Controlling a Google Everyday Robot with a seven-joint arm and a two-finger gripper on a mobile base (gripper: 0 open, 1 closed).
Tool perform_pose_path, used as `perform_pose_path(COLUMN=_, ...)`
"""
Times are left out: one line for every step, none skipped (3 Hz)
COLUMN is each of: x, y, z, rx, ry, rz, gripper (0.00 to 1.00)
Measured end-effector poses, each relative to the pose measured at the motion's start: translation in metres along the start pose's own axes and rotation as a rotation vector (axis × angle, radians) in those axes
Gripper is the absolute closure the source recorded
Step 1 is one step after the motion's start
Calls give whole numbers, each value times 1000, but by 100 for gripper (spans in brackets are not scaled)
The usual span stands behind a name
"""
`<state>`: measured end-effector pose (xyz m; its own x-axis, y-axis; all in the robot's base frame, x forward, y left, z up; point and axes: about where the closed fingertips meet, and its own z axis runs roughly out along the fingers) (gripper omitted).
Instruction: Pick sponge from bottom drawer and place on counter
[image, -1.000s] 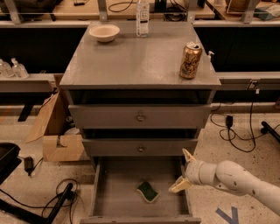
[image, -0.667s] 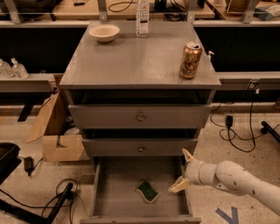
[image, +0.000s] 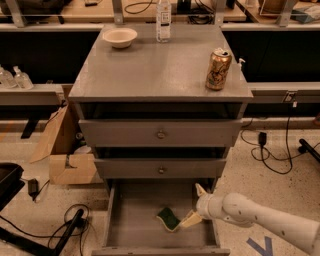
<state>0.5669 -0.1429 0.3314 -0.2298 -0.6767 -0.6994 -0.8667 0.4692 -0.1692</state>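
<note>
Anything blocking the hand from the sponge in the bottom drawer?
Nothing visible. The hand is open at the right side of the bottom drawer, its lower finger right beside the sponge.

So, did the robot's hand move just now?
Yes. The gripper slid left over the bottom drawer, toward the sponge; its lower finger now sits right beside it, fingers open. Nothing is grabbed yet. The sponge, and the can, bowl and bottle on the counter, stayed where they were.
</note>
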Motion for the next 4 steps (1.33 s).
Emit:
perform_pose_path(x=29, y=8, z=45, rx=-22, ry=-5, rz=49, gripper=0)
perform_pose_path(x=55, y=16, z=97, rx=-43, ry=-11, rz=98, gripper=0)
perform_pose_path(x=69, y=25, z=133, rx=-63, ry=1, rz=111, gripper=0)
perform_pose_path(x=86, y=38, z=171, rx=-102, ry=61, rz=108, gripper=0)
